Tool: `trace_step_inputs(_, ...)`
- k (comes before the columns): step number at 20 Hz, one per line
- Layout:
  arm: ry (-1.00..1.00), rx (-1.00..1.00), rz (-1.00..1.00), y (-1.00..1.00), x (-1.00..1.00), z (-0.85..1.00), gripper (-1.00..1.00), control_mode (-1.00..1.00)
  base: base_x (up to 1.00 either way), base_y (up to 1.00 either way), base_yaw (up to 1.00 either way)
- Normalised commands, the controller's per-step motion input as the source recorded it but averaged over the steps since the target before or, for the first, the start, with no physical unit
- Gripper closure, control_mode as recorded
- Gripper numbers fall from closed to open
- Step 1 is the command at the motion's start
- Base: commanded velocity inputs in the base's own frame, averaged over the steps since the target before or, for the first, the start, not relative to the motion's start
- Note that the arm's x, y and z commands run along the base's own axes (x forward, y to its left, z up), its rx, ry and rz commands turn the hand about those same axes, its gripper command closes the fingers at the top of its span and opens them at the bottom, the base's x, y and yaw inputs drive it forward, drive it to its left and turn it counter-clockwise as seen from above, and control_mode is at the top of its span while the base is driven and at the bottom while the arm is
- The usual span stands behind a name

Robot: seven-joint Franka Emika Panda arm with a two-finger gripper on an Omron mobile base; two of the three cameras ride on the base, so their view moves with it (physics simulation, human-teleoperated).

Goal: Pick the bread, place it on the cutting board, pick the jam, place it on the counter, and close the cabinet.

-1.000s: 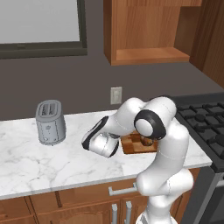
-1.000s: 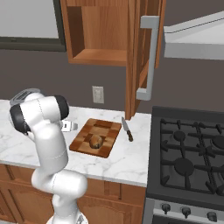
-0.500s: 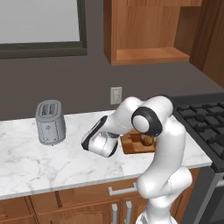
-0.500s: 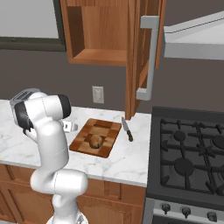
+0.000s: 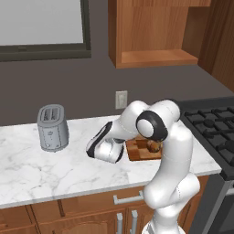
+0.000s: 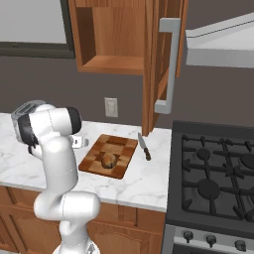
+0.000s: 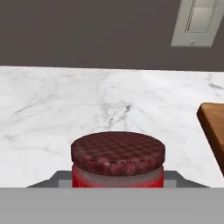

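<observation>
Low over the marble desk [image 5: 41, 171], left of the cutting board [image 6: 121, 149], the end effector [image 5: 106, 153] is closed around the jam [image 7: 117, 162], whose dark red lid fills the lower hand view. Bread [image 6: 108, 160] rests on the cutting board. A knife [image 6: 144, 147] lies just right of the board, a toaster [image 5: 52, 128] stands well to the left. Overhead the cabinet [image 6: 116, 37] door [image 6: 159, 59] hangs open. A wall outlet [image 7: 197, 22] sits behind; the stove [image 6: 218, 178] adjoins the desk at right.

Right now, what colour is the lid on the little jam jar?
Dark red, with a faint checked pattern. The jam lid shows best in the hand view.
</observation>
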Motion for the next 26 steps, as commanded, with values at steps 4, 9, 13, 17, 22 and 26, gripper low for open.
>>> trace_step_inputs(4, -0.22, 0.00, 0.00, 0.00, 0.00, -0.31, 1.00, -1.00, 0.00, 0.00, 0.00)
trace_step_inputs(9, -0.17, 0.00, 0.00, 0.00, 0.00, -0.34, 1.00, -1.00, 0.00, 0.00, 0.00)
trace_step_inputs(13, -0.16, 0.00, 0.00, 0.00, 0.00, -0.31, 1.00, -1.00, 0.00, 0.00, 0.00)
trace_step_inputs(17, -0.16, 0.00, 0.00, 0.00, 0.00, -0.31, 1.00, -1.00, 0.00, 0.00, 0.00)
trace_step_inputs(22, -0.15, 0.00, 0.00, 0.00, 0.00, -0.34, 1.00, -1.00, 0.00, 0.00, 0.00)
trace_step_inputs(26, -0.14, 0.00, 0.00, 0.00, 0.00, -0.34, 1.00, -1.00, 0.00, 0.00, 0.00)
